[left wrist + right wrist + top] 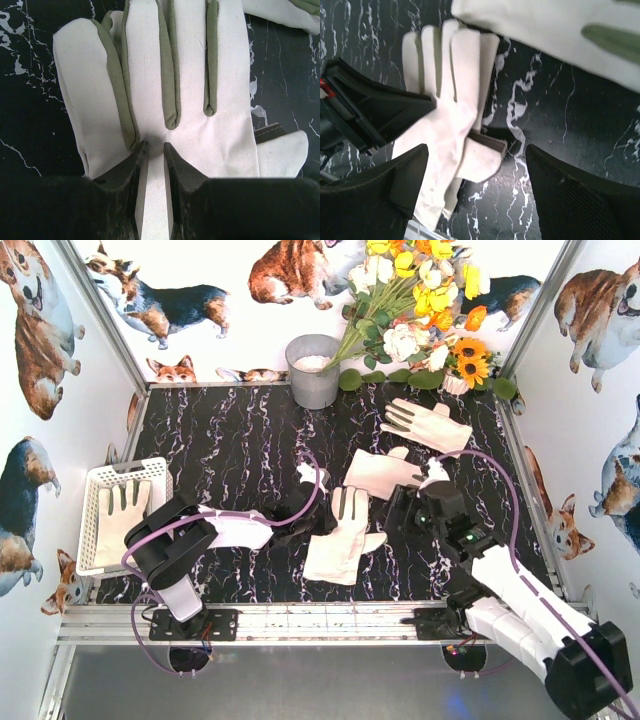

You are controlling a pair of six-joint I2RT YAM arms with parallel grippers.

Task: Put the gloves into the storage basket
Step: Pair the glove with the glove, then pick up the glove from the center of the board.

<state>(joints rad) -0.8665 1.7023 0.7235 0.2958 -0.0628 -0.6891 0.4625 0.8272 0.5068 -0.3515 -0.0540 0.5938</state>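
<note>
The white slotted storage basket (pixel 92 480) stands at the left edge with one glove (pixel 121 508) lying in it. A cream glove (pixel 345 540) with olive strips lies in the middle of the table. My left gripper (pixel 314 514) is shut on this glove (pixel 190 75), pinching the fabric of its palm below the fingers (pixel 154 146). My right gripper (pixel 408 510) stands just right of it, open (pixel 476 152), with the jaws still above and short of that glove's (pixel 445 105) thumb. Two more gloves lie behind, one (pixel 380 472) and another (pixel 430 425).
A grey metal bucket (pixel 313 370) stands at the back centre beside a bunch of artificial flowers (pixel 420 300). The left gripper's black body (pixel 370 115) sits close on the right wrist's left side. Printed walls close in the table on three sides.
</note>
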